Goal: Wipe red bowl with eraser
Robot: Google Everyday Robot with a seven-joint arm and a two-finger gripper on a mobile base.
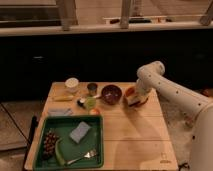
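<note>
Pale wood makes up the table (135, 137) we look down on. At its near left corner lies a green tray (70, 118). In the tray we see a dark bunch of grapes (49, 142) on the left, a long green piece (59, 153) beside them, a fork (82, 157) near the front edge and a blue-grey sponge (80, 132) toward the middle. Beyond the tray, at the far left of the table, a white cup (72, 84) stands with a flat yellow thing (62, 98) just in front of it. To the right come a small metal cup (92, 88) and, nearer us, a round light-green thing (90, 103). Next sits a dark maroon bowl (111, 94), upright. Just beside it on the right is the red bowl (129, 92), of which we see the left part and the front right rim. The gripper (134, 101) is down over the rest of it, at the bowl's right side. Whether the gripper is spread or pressed together we cannot tell. A pale patch shows at its lower end, and we cannot tell if that is the eraser. The white arm (167, 86) bends in from the right edge.
</note>
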